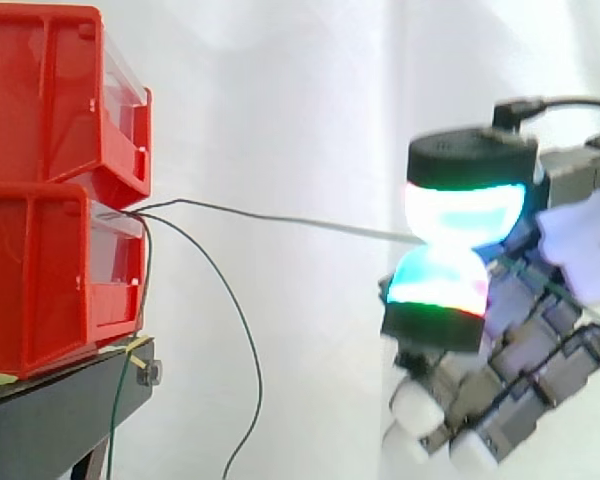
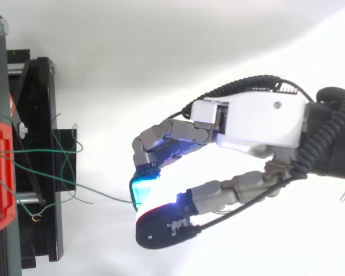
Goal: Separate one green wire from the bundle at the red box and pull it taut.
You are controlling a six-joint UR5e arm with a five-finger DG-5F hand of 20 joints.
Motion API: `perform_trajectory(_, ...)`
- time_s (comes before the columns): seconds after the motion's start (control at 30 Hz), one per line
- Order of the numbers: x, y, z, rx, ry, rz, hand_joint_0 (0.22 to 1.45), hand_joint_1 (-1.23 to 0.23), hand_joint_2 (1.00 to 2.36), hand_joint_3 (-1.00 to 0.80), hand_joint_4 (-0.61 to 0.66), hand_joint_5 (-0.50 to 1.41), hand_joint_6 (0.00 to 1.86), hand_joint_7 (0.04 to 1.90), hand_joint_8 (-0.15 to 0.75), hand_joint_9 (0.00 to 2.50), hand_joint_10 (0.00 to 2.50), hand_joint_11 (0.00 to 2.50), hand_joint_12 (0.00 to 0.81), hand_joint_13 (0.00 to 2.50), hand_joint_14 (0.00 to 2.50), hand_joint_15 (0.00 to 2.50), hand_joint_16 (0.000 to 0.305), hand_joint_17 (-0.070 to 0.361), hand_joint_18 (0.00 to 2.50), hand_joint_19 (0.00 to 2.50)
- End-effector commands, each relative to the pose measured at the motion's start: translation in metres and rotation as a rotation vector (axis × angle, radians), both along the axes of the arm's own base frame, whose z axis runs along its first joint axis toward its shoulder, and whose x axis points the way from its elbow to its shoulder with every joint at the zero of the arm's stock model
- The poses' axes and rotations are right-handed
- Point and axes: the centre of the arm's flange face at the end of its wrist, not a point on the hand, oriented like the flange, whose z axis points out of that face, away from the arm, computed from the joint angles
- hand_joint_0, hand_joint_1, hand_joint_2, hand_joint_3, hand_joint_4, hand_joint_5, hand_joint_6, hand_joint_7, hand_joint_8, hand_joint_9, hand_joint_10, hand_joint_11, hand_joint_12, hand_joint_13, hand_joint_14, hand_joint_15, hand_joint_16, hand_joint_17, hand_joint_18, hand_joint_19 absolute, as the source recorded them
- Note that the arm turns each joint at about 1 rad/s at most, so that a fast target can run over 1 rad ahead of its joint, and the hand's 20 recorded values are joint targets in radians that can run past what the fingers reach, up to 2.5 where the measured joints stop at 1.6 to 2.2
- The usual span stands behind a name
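Robot hand [image 2: 259, 123] pinches thin green wire [image 1: 280, 218], straight to red box [image 1: 40, 290].

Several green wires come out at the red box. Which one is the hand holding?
The wire running almost straight from the red box to the hand's pinching fingertips. The other wires hang loose, curving down beside the box.
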Motion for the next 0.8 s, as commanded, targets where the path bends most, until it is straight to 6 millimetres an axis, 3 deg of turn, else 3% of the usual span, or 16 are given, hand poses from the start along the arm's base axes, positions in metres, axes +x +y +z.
perform_trajectory(0.0,-0.0043,-0.002,0.0189,0.006,-0.027,-0.011,0.6,-0.71,1.03,-0.05,0.13,-0.15,0.78,1.44,0.306,0.58,0.01,0.41,0.376,0.36,0.01,0.18,0.055,0.123,0.36,0.28)
perform_trajectory(0.13,-0.0039,-0.0097,0.0184,0.001,-0.031,-0.043,0.6,-0.71,1.03,-0.04,0.13,-0.15,0.78,1.44,0.308,0.58,0.01,0.41,0.376,0.36,0.01,0.17,0.055,0.123,0.36,0.28)
perform_trajectory(0.77,-0.0025,-0.0041,0.019,-0.028,-0.037,-0.027,0.6,-0.71,1.03,-0.04,0.14,-0.15,0.79,1.43,0.312,0.59,0.01,0.42,0.378,0.37,0.01,0.18,0.055,0.123,0.38,0.29)
